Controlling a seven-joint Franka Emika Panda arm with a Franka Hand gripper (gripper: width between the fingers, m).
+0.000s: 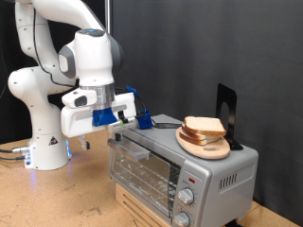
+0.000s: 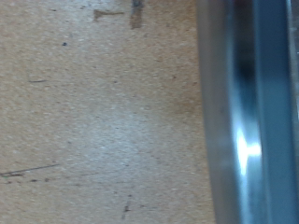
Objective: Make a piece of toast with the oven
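Toast [image 1: 204,126] lies as the top slice of a small pile on a round wooden plate [image 1: 193,146], and that plate sits on the flat roof of the oven [image 1: 220,168], near the roof's back edge. A black upright stand [image 1: 225,112] rises just behind the pile. The silver-grey oven rests on the wooden tabletop [image 1: 57,203] toward its right edge in the exterior view, glass door closed, wire rack visible through it, with 2 round knobs [image 1: 185,203] at the lower right of its front. The gripper [image 1: 142,118], with blue mounts, hangs at the oven's upper left corner in the exterior view, close to the top edge of the door; I cannot tell whether its fingers are spread or pressed together, and nothing shows between them. The wrist view is blurred, showing only speckled tabletop beside a shiny metal edge [image 2: 238,121].
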